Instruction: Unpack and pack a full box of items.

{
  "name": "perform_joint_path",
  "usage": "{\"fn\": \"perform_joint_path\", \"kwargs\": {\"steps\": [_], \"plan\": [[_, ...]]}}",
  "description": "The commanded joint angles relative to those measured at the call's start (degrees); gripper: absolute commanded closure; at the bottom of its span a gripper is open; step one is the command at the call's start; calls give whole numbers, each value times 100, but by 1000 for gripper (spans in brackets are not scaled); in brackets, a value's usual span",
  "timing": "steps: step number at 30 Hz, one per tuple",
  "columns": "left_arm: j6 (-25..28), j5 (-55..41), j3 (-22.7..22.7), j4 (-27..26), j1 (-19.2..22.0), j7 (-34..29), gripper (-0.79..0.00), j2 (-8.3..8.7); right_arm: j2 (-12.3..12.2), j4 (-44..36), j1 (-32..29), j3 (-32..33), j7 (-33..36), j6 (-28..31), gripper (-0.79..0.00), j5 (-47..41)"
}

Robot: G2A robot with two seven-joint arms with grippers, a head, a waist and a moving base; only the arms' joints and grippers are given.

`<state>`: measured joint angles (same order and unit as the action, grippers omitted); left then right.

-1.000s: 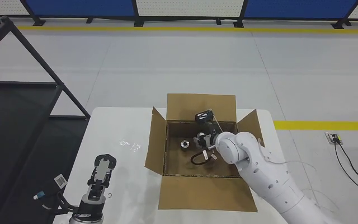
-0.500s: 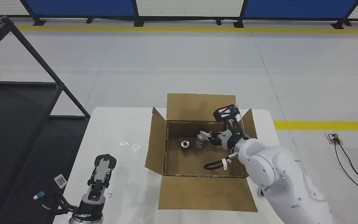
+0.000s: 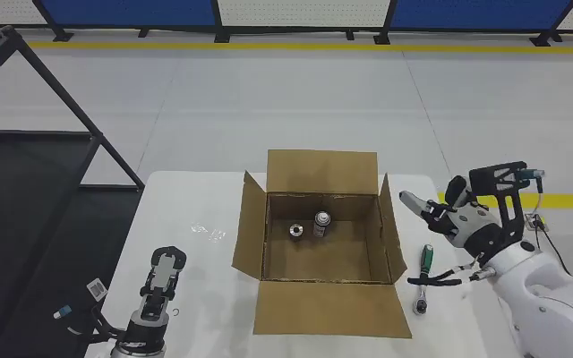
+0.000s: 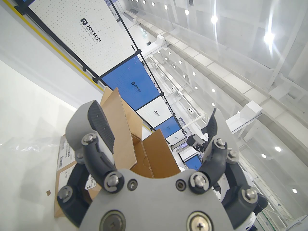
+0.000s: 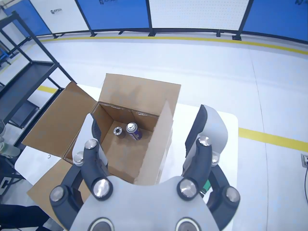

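An open cardboard box [image 3: 322, 170] stands mid-table with its flaps spread. On its floor stand a spray can [image 3: 320, 224] and a short metal cylinder [image 3: 294, 231], and the right wrist view also shows the can [image 5: 133, 131] and the cylinder [image 5: 118, 132]. My right gripper [image 3: 434, 195] hangs open and empty to the right of the box, above a green-handled ratchet wrench [image 3: 421, 277] lying on the table. A bit of that green handle [image 5: 204, 186] shows under my right gripper [image 5: 148, 115]. My left gripper [image 3: 167, 259] sits open near the table's front left, with the box [image 4: 144, 150] beyond my left gripper [image 4: 154, 111].
A black shelf rack [image 3: 54, 179] stands off the table's left side. A clear plastic scrap [image 3: 208, 233] lies on the white table [image 3: 192, 286] left of the box. The box's front flap [image 3: 327, 309] lies flat toward me. The table's right edge is close to the wrench.
My right arm has come up out of the box and swung right, past the right flap. The wrench now shows on the table there. The left arm has not moved.
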<state>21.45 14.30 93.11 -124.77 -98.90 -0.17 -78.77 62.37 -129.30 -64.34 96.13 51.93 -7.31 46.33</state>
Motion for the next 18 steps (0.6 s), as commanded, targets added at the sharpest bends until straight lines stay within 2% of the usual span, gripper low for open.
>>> {"fn": "perform_joint_path", "kwargs": {"steps": [1,10,18], "plan": [[0,0,0,0,0,0,-785,0,-15,183,-76,362,88,-84,-785,-113],[0,0,0,0,0,0,-785,0,-85,1149,-363,1179,450,-289,-785,-334],[0,0,0,0,0,0,-785,0,-200,2263,-99,835,1579,-277,-785,285]]}}
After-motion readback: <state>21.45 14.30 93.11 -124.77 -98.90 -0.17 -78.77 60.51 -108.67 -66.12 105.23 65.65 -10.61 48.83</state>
